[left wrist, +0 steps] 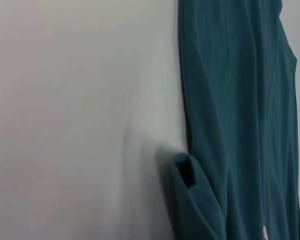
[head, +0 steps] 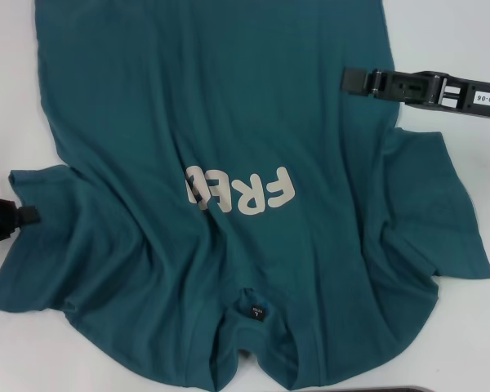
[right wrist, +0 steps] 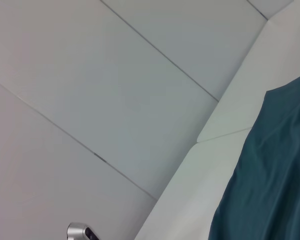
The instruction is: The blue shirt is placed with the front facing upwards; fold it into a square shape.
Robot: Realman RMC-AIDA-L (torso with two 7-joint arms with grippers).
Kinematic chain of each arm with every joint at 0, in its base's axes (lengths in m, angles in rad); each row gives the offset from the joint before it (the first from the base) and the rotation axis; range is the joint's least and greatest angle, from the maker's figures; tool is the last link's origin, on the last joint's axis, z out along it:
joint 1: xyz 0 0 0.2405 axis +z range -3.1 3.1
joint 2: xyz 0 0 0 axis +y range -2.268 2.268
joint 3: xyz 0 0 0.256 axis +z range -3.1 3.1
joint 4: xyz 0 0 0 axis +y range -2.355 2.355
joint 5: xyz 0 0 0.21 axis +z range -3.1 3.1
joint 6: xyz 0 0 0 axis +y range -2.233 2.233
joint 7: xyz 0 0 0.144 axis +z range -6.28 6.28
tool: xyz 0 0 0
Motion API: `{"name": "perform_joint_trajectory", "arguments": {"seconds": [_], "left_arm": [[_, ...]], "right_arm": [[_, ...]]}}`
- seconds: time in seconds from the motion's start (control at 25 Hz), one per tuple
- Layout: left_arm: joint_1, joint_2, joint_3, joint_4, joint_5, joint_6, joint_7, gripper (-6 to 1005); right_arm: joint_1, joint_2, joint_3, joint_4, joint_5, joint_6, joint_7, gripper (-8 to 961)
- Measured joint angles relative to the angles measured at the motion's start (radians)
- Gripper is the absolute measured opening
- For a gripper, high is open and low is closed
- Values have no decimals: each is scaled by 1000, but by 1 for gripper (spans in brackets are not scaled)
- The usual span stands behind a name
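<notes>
Nearest, the wrinkled dark teal-blue cotton shirt (head: 229,163) with cream block letters lies front-up, collar at the white worktop's (head: 457,33) near edge. At the shirt's left sleeve sits the left tool (head: 24,216), and it is nearly closed. Farther, the right tool (head: 355,80) hangs open over the shirt's right edge.

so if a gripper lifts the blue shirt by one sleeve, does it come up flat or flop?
Likely flops: the blue shirt lies in soft wrinkles and its sleeve edge curls over, so the cloth looks limp. It would probably drape and drag over the table rather than slide as one piece.
</notes>
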Motion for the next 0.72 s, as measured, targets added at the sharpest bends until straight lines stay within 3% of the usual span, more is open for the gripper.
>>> {"name": "perform_joint_trajectory", "arguments": {"seconds": [0.24,0.72], "left_arm": [[20,11,-59,-27,-1,39,2,-1],[54,48,-134,-81,6,68,-2,0]], "right_arm": [[-1,-1,8,12,0,-3,0,899],[-3,-2,10,12,0,4,0,899]]}}
